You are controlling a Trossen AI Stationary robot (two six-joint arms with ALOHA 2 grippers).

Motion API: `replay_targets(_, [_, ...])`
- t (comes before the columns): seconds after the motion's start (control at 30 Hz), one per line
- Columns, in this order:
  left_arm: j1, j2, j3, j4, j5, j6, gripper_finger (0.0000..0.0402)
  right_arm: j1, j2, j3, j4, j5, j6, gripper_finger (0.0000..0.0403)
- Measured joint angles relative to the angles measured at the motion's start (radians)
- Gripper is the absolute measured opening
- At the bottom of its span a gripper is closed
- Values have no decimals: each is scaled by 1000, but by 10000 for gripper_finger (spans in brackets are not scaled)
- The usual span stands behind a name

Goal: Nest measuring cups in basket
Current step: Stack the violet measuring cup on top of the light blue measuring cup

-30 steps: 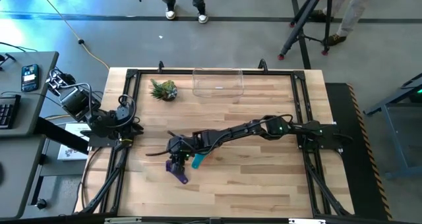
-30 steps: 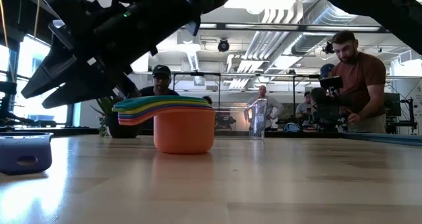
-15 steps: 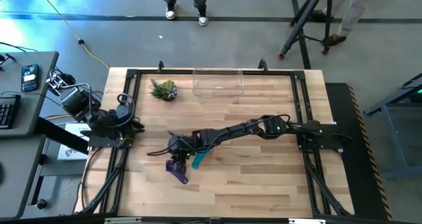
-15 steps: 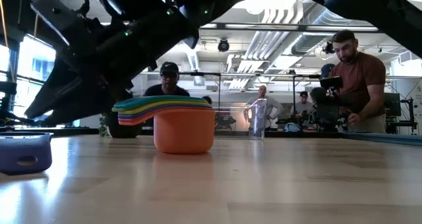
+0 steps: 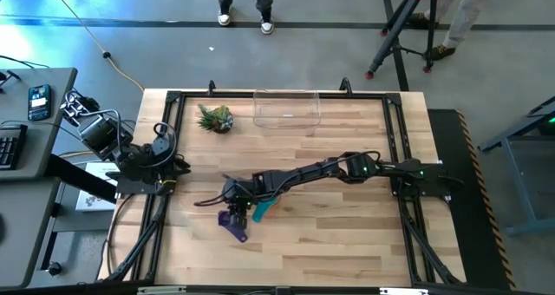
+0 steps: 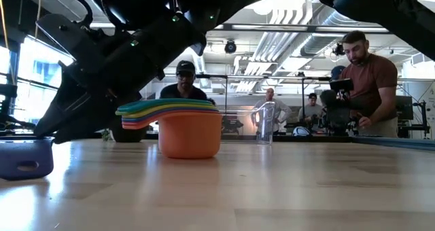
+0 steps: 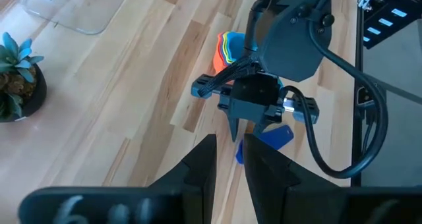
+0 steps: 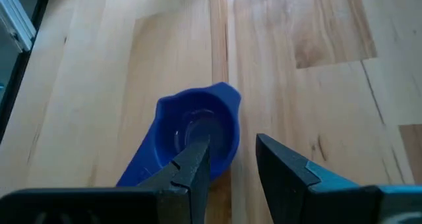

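Two arms show from above: the left arm point(image 5: 139, 156) waits folded at the table's left edge, while the right arm reaches across to mid-table, its gripper point(image 5: 232, 201) hanging over the blue cup point(image 5: 234, 223). A teal handle point(image 5: 260, 210) marks the stack just beside it. The basket point(image 5: 287, 108) sits empty at the far edge, near the plant point(image 5: 215, 118), well apart from every cup, so nothing is nested inside it yet.

At table height, the stack point(image 6: 178, 126) stands upright: an orange cup at the bottom with the others' handles fanned to one side. The blue cup point(image 6: 26, 156) sits alone and upright, apart from the stack. People point(image 6: 367, 81) stand in the room behind.

From the left wrist, that gripper's own fingers point(image 7: 198, 168) sit close together, with only a narrow gap and nothing held.

From the right wrist, the fingers point(image 8: 191, 165) are partly open, one over the cup's bowl point(image 8: 198, 135) and one outside its rim, likely lined up to pinch the wall.
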State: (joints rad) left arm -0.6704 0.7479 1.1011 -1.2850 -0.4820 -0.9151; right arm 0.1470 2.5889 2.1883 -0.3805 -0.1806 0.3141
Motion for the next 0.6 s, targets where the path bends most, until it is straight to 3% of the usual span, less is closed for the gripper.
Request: replay_targets(0.6, [0,0,0,-1,-26,8,65,-10,0,0,-15,18,31,114])
